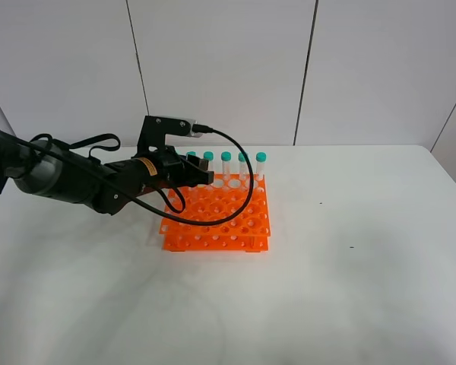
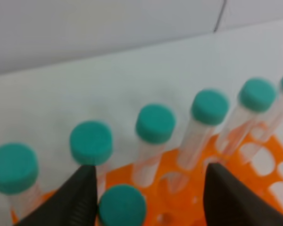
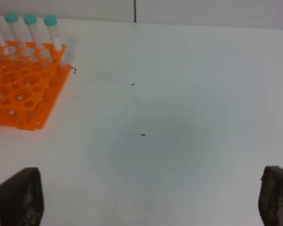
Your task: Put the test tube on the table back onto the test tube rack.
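Note:
The orange test tube rack stands on the white table. A row of teal-capped tubes stands upright along its back edge. My left gripper hovers over the rack's back left part. In the left wrist view it is open, and one test tube stands a row nearer between the fingers, close beside one finger. Whether they touch I cannot tell. No tube lies on the table. My right gripper is open and empty over bare table, well off the rack.
The left arm and its black cable reach over the rack's left side. White wall panels stand behind the table's far edge. A few small dark specks mark the tabletop to the right of the rack.

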Motion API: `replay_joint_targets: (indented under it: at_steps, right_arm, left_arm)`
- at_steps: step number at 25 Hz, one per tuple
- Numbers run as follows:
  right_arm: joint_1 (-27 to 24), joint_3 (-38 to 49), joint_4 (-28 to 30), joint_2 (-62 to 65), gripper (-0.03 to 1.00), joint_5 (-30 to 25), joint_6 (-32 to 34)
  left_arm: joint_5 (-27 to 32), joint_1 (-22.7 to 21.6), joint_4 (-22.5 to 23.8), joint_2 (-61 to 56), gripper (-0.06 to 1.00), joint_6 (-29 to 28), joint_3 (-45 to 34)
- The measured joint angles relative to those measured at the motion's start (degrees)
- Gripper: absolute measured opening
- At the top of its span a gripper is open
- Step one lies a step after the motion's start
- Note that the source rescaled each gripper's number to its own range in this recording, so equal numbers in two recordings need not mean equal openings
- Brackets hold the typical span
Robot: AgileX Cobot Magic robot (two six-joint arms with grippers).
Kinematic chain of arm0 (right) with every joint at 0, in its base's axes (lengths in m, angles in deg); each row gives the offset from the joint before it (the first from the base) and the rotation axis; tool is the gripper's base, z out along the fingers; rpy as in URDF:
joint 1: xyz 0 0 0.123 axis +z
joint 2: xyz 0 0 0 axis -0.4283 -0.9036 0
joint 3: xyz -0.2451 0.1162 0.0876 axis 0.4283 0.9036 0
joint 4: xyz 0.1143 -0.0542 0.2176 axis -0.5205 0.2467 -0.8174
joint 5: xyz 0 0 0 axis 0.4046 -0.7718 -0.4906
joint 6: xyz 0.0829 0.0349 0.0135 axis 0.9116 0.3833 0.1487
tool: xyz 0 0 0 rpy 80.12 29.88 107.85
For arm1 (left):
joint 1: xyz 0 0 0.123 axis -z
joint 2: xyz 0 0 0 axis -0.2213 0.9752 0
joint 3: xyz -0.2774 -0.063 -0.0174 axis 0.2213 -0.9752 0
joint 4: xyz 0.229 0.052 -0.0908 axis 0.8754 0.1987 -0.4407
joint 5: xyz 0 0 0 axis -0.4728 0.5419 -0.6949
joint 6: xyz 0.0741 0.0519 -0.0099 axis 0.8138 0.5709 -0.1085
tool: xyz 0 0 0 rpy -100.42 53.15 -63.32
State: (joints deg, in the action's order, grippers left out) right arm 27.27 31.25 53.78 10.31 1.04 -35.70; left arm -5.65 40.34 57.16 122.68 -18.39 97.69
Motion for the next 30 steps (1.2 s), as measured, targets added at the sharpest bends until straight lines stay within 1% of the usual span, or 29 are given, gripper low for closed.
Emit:
replay_joint_targets:
  at_steps: [6,11,12,13,14,15,16,17,18,19,21,23,25,30]
  right_arm:
    - [0.0,0.0,0.0,0.0,1.0,0.0,0.0]
    - [0.0,0.0,0.0,0.0,1.0,0.0,0.0]
    - [0.0,0.0,0.0,0.0,1.0,0.0,0.0]
    - [0.0,0.0,0.0,0.0,1.0,0.0,0.0]
    - [0.0,0.0,0.0,0.0,1.0,0.0,0.0]
    - [0.0,0.0,0.0,0.0,1.0,0.0,0.0]
    - [0.0,0.0,0.0,0.0,1.0,0.0,0.0]
    - [0.0,0.0,0.0,0.0,1.0,0.0,0.0]
    - [0.0,0.0,0.0,0.0,1.0,0.0,0.0]
    - [0.0,0.0,0.0,0.0,1.0,0.0,0.0]
    - [0.0,0.0,0.0,0.0,1.0,0.0,0.0]
    - [0.0,0.0,0.0,0.0,1.0,0.0,0.0]
    - [0.0,0.0,0.0,0.0,1.0,0.0,0.0]
    - [0.0,0.0,-0.2,0.0,1.0,0.0,0.0]
  left_arm:
    - [2.1,2.4,0.0,-6.9,0.64,0.0,0.0]
    - [8.7,2.6,0.0,-16.2,0.64,0.0,0.0]
    - [10.5,2.6,0.0,-18.1,0.65,0.0,0.0]
    - [12.4,2.6,0.0,-19.8,0.69,0.0,0.0]
    - [15.0,2.6,0.0,-21.7,0.75,0.0,0.0]
    - [18.5,2.6,0.0,-23.5,0.83,0.0,0.1]
    - [22.7,2.6,0.1,-25.2,0.89,0.0,0.4]
    - [26.9,2.6,0.1,-26.4,0.93,0.0,0.8]
    - [32.4,2.6,0.1,-27.6,0.95,0.0,1.6]
    - [38.3,2.6,0.1,-28.3,0.97,0.0,2.8]
    - [48.3,2.2,0.1,-28.5,0.98,0.7,5.5]
    - [57.0,1.3,0.0,-27.6,0.99,2.7,8.9]
    - [63.6,-0.3,-0.8,-25.8,1.0,5.1,12.7]
    - [78.5,-5.5,-5.7,-16.9,1.0,10.4,23.2]
